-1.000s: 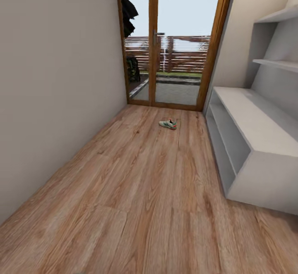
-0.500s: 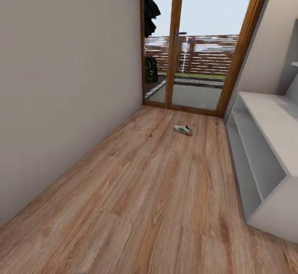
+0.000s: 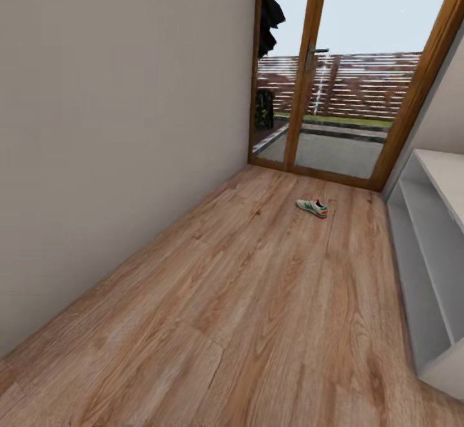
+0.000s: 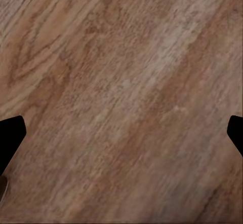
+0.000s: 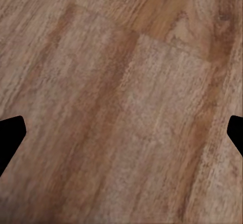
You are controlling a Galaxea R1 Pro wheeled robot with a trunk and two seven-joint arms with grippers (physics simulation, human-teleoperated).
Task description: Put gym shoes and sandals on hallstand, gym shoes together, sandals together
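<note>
One gym shoe (image 3: 312,207), white with green stripes and a red heel patch, lies on the corridor floor (image 3: 258,311) far ahead, near the glass door. The hallstand (image 3: 422,253), pale grey with open shelf slots, runs along the right wall and is cut off by the picture's edge. A sliver of one sandal shows at the lower left edge of the left wrist view; the other is out of view. In the left wrist view my left gripper (image 4: 121,138) is open over bare wood planks, its dark fingertips (image 4: 10,138) far apart. My right gripper (image 5: 121,135) is likewise open above the floor, with nothing between its fingertips (image 5: 10,138).
A plain beige wall (image 3: 116,131) lines the left side. A wood-framed glass door (image 3: 309,73) closes the corridor's far end, with a fence and paving outside. Wide floor lies between me and the shoe.
The head camera has swung left, so the whole picture shifts right: the hallstand slides toward the right edge and more left wall shows. The gym shoe stays in place on the floor.
</note>
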